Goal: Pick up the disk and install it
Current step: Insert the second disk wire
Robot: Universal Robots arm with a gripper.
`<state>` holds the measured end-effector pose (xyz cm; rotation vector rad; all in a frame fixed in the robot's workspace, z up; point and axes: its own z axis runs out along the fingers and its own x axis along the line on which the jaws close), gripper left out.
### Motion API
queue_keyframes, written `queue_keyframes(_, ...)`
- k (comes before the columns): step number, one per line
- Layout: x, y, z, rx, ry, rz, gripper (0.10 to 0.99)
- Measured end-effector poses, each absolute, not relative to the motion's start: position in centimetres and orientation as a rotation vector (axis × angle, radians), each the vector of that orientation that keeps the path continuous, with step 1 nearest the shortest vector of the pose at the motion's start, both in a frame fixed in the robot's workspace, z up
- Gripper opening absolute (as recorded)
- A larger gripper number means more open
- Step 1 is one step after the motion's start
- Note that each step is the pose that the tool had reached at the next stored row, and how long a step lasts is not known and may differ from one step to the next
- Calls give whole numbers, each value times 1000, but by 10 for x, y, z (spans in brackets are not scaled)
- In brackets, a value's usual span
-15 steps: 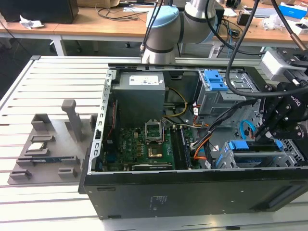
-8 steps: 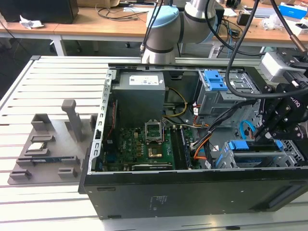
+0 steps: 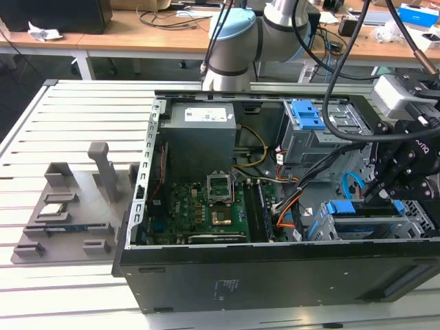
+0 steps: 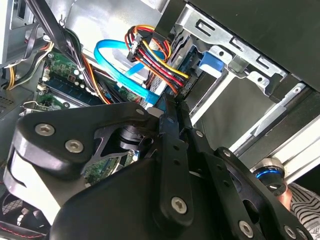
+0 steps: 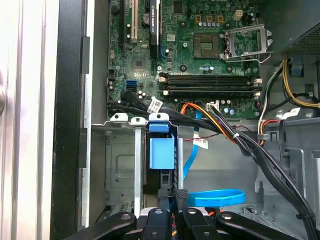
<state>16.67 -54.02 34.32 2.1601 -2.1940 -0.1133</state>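
Slatted metal tabletop [image 3: 75, 124] carries an open computer case [image 3: 227, 278], with cluttered desks behind it. Down inside the case at the exterior view's right, the claw [image 3: 377, 194] has its fingers [image 5: 173, 197] pressed together at the edge of the disk [image 5: 161, 150], which stands in the drive cage [image 5: 120, 165] right under the claw, blue rail showing. Just beyond the fingertips loops a blue data cable [image 5: 220, 197]; farther off lies the green motherboard [image 3: 199, 216], then the grey power supply [image 3: 199, 130].

No print is reading clearly anywhere; the white sticker [image 3: 201, 115] on the grey power supply [image 3: 199, 134] is showing only illegible marks in the exterior view.
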Motion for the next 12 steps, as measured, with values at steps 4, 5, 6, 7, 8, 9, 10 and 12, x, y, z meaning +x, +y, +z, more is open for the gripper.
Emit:
queue_keyframes(4, 167, -540, 344, 2164, -2190, -113, 161)
queue_keyframes(5, 167, -540, 345, 2164, -2190, -113, 161)
queue_keyframes(6, 167, -540, 345, 2165, -2189, -113, 161)
queue_keyframes(7, 167, -540, 344, 2166, -2188, -113, 161)
queue_keyframes(8, 167, -540, 344, 2168, -2185, -113, 161)
queue_keyframes(9, 167, -540, 344, 2170, -2182, -113, 161)
queue_keyframes(10, 168, -540, 343, 2173, -2179, -114, 161)
queue_keyframes(12, 168, -540, 342, 2175, -2178, -114, 161)
